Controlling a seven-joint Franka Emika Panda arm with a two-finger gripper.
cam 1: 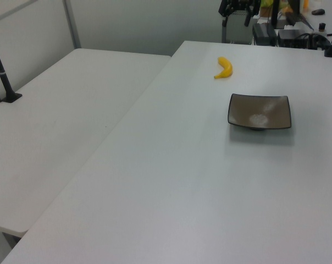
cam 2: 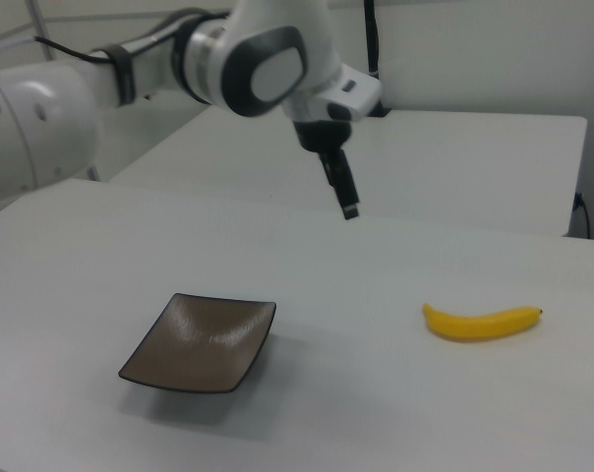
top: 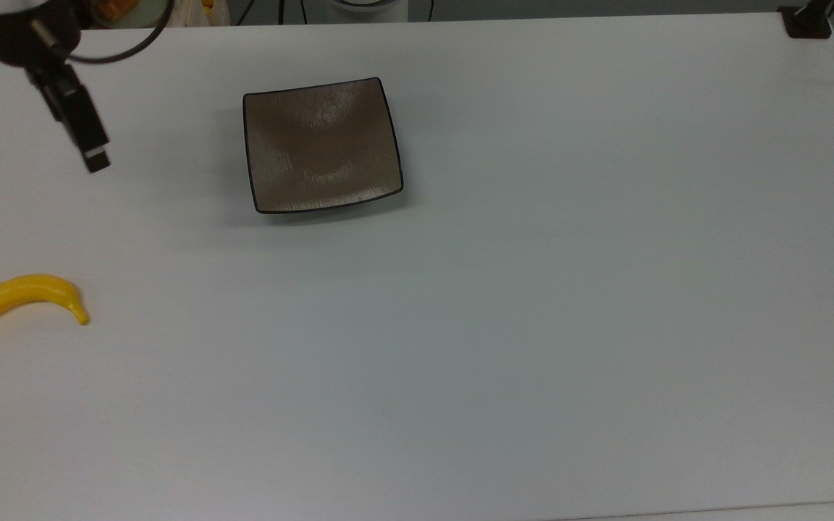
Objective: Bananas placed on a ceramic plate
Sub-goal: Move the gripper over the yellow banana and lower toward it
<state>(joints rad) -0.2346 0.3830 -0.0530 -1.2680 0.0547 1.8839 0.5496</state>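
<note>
We saw the banana [top: 15, 297] lying untouched at the desk [top: 533, 325] edge on the top view's left, well apart from the empty plate [top: 321, 145]; jaws fully open, hovering between them.

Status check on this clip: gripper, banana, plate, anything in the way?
Gripper in the air, holding nothing, between plate and banana. Banana lies on the table, untouched. Plate bare. Nothing in the way.
</note>
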